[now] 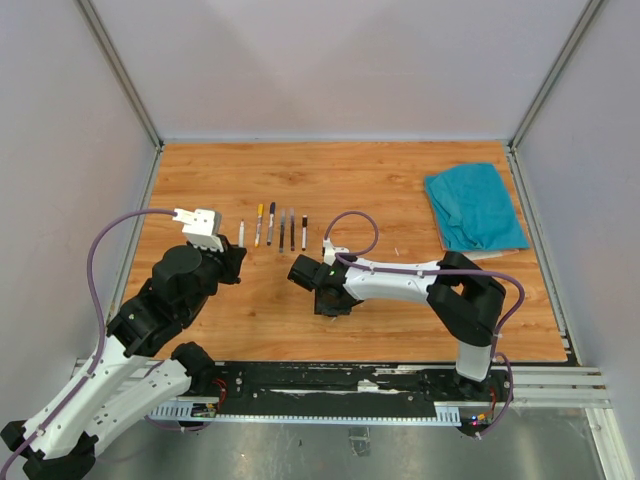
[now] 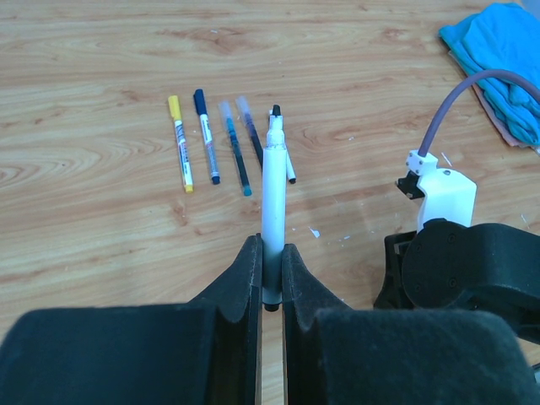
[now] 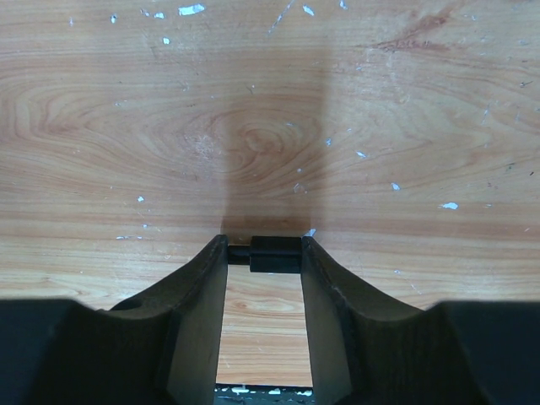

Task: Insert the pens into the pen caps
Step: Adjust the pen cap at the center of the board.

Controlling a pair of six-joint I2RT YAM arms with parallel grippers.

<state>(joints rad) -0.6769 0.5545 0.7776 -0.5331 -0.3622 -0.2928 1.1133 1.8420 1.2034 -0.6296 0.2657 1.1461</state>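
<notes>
**Q:** Which step is taken to be in hand?

**A:** The pick-up of a cap, as judged. A white pen (image 2: 273,194) is clamped in the left end effector (image 2: 270,253). It is gripped near its rear end, with the dark tip pointed away toward the row of pens (image 2: 211,143) laid on the worktop (image 2: 101,253). In the top view the held pen is seen just beside that row, at its left

**Q:** And the right side?

**A:** The right end effector (image 3: 264,243) is set low over the worktop near its middle, well apart from the teal cloth (image 1: 475,208). A black cap (image 3: 275,254) lies on its side across the gap, and each of its ends appears to be touched by a finger. The end effector is therefore entered as closed on the cap, gripped lengthwise. How firmly it is pinched cannot be told

**Q:** What is called for next?

**A:** By judgement, the cap is to be lifted and carried toward the held pen. Which end of the cap is the open mouth cannot be told with certainty, and with both ends covered by fingers a regrip may be needed. The mouth is then to be lined up with the pen tip, since both parts are slim and a small offset would be enough to miss. Only after that is a push along the barrel to be made
</notes>
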